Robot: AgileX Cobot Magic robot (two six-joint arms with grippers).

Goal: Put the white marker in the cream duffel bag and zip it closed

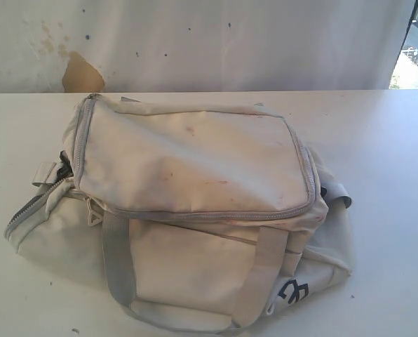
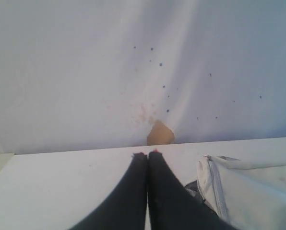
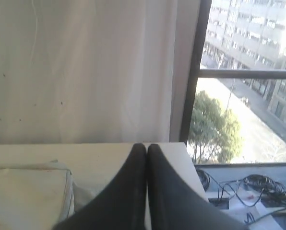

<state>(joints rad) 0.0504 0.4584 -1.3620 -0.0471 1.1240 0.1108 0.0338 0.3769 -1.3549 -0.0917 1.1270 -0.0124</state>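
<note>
Shut tight, the left jaws press their two black halves together with no gap and nothing between them, small red marks at the tips. They hang over the white surface (image 2: 61,182). Just to one side of them, apart from the tips, lies one end of the cream duffel bag (image 2: 258,191), its grey zip (image 2: 219,191) running along the edge, with a dark gap in the fabric on the side closest to the jaws. Beyond the tips hangs a pale, speckled backdrop cloth (image 2: 85,72) with a brown patch (image 2: 160,134) at its foot.

On the right wrist view the right jaws are likewise closed on nothing, black halves meeting in a thin line. A corner of the bag sits beside them, not touching. Ahead of them hangs a white curtain (image 3: 85,67), and off to the other side a window (image 3: 239,96) looks onto trees (image 3: 215,127), with cables (image 3: 258,184) coiled on the sill.

From the exterior camera the bag fills the middle of the surface (so it rests between the two pairs of jaws). Its stained top panel is edged by a zip (image 1: 209,214) that looks closed. Two grey straps (image 1: 118,260) cross the near side, and a dark logo (image 1: 293,291) shows toward the right jaws' end. At the left jaws' end a dark slit (image 1: 63,174) gapes. Where the white marker is I cannot tell.
</note>
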